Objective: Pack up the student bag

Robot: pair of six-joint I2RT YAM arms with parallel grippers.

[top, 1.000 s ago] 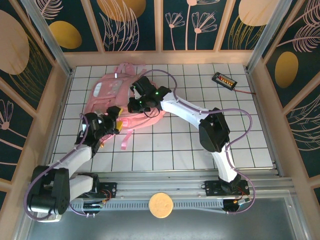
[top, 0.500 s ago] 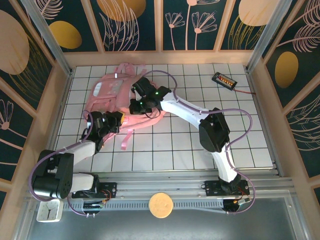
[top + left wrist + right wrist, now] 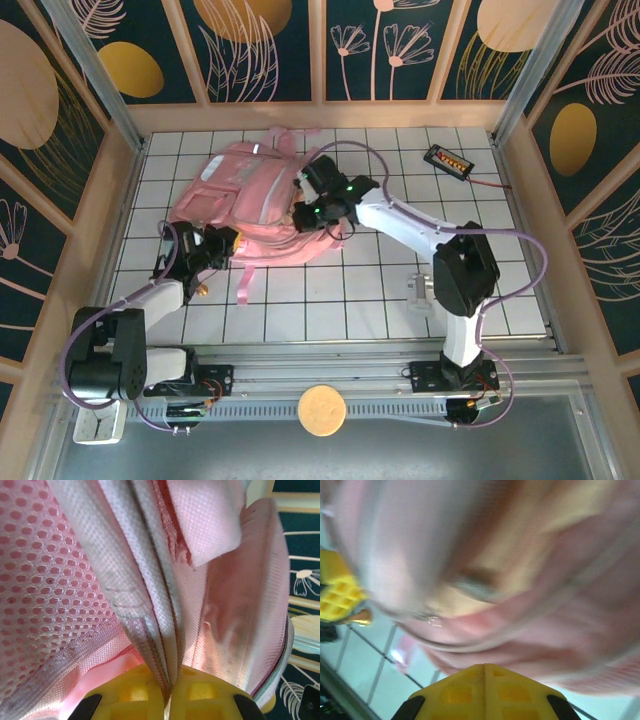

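Student bag (image 3: 250, 190) lies on the far-left part of the white tiled table (image 3: 500, 290), you see both arms at it | left gripper (image 3: 169, 682) pinches a seam of its fabric | right gripper (image 3: 484, 669) is pressed together at its pink fabric, you cannot tell if it holds

A small black rectangular device (image 3: 448, 160) lies near the far right corner of the white gridded tabletop (image 3: 340, 305). A round tan disc (image 3: 321, 410) sits at the near edge
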